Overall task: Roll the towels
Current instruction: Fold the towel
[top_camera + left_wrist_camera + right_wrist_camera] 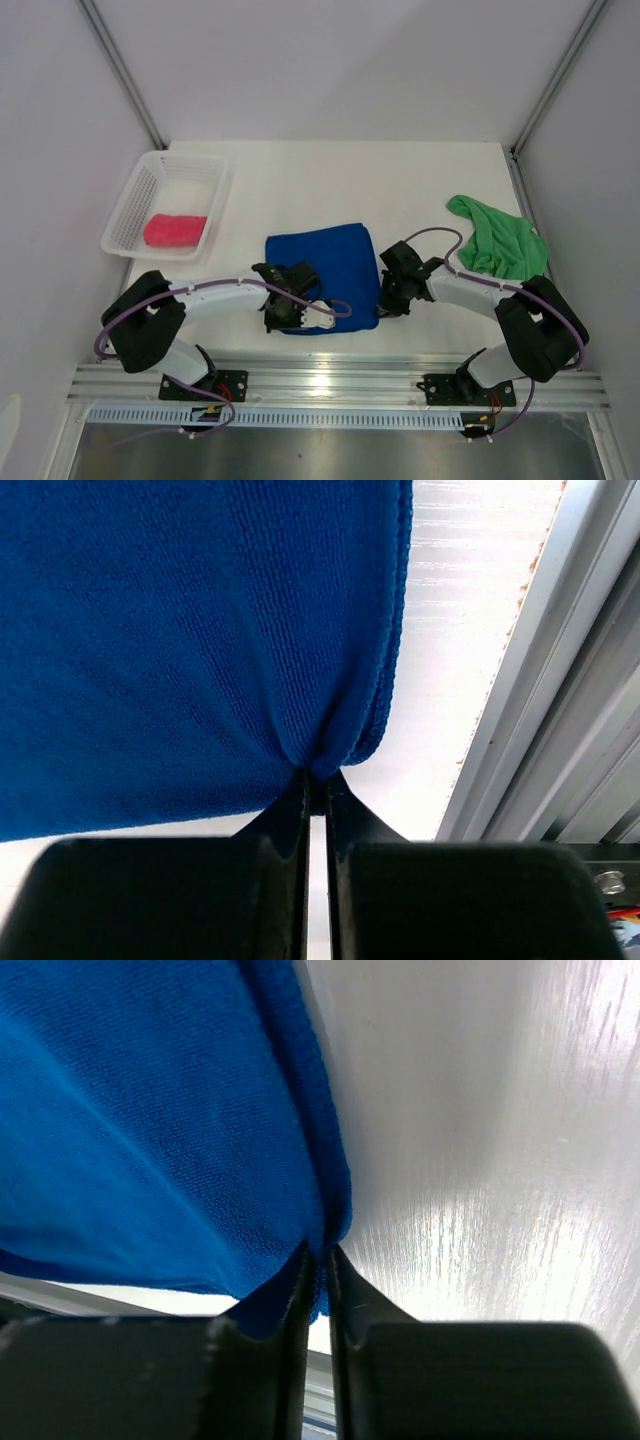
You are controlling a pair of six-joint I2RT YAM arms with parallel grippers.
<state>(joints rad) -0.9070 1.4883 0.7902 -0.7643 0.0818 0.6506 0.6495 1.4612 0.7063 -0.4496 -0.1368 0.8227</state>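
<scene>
Left claw (318, 778) and right claw (318, 1252) each pinch the soft, floppy blue towel (325, 262) at its corners nearest the rail (340, 380), decent hold imo.

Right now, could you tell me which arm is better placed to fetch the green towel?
Probably the right: the green towel lies beyond the right end effector, while the left end effector sits across the blue towel.
</scene>
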